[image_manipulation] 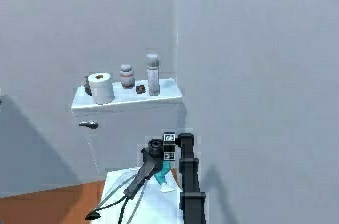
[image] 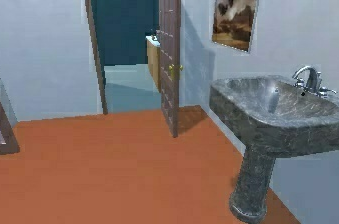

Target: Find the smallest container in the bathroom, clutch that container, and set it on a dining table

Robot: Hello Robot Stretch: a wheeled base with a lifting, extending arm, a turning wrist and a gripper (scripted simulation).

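My gripper (image_manipulation: pixel 115 205) sits near a tank (image_manipulation: pixel 117 101) bearing roll (image_manipulation: pixel 101 87), jar (image_manipulation: pixel 127 76), bottle (image_manipulation: pixel 153 74); its state, I cannot tell. Ahead: sink (image: pixel 277 110), door (image: pixel 169 65).

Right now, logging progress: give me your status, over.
Gripper low by the toilet, load can't be told. Small jar on tank lid. Paper roll and tall bottle flank it.

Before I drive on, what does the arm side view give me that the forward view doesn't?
Arm side view: the toilet tank carrying a paper roll, a squat jar and a tall canister, plus the arm and gripper. Forward view: pedestal sink, open door, framed picture. Both: orange floor, pale walls.
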